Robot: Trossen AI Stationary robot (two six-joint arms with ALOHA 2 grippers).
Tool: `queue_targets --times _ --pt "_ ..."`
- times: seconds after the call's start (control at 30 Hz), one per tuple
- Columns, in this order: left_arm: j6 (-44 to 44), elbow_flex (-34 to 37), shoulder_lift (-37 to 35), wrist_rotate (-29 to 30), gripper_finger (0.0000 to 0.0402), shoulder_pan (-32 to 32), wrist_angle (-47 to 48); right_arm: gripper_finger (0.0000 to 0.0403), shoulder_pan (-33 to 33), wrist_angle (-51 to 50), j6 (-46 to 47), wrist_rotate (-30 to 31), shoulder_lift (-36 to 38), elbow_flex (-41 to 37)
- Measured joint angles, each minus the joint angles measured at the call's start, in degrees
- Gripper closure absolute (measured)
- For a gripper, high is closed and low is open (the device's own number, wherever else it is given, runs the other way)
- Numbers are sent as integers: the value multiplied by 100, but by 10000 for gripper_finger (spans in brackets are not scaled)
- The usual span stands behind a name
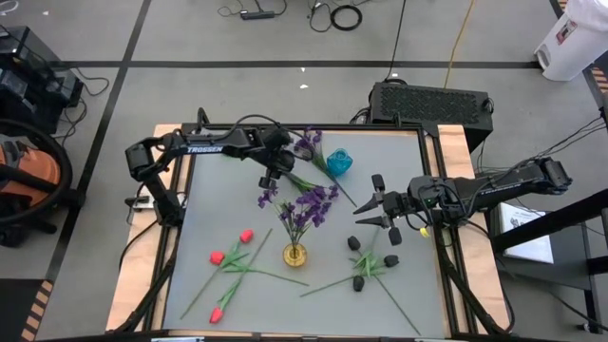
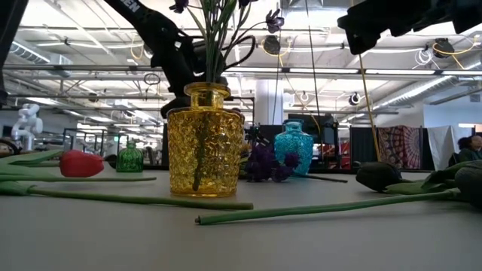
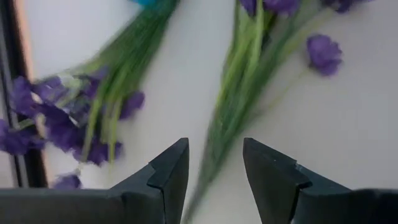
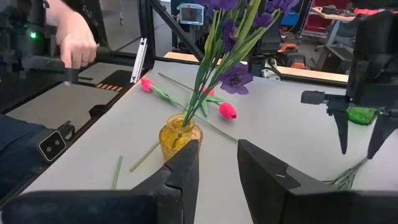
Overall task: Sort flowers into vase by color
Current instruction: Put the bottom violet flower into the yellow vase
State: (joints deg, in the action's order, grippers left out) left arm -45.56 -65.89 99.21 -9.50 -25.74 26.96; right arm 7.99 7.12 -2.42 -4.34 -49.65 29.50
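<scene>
Grey table (image 1: 218, 218) on a taped floor. Red tulips (image 1: 231, 258) lie front left. Left gripper (image 1: 267, 180), fingers apart, hangs over purple sprays (image 1: 310, 146) lying at the back. Yellow vase (image 1: 294, 254) holds purple flowers. Right gripper (image 1: 369, 209), open, empty, above black blooms (image 1: 364, 261). A person's hand (image 4: 78, 38) shows beyond the table.

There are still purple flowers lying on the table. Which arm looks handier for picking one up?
The left. Its gripper hovers open right over the loose purple sprays near the blue vase, a stem showing between its fingers in its wrist view. The right gripper, also open, hangs farther off, nearer the black-headed flowers.
</scene>
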Motion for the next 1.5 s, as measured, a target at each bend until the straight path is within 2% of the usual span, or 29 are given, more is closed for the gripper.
queue_targets --times 0.53,1.5 --pt "-131 -305 839 -7 242 4 56 300 0 -194 20 0 1 0" --pt "-127 -312 1208 -47 242 11 27 300 0 -221 22 0 2 0"
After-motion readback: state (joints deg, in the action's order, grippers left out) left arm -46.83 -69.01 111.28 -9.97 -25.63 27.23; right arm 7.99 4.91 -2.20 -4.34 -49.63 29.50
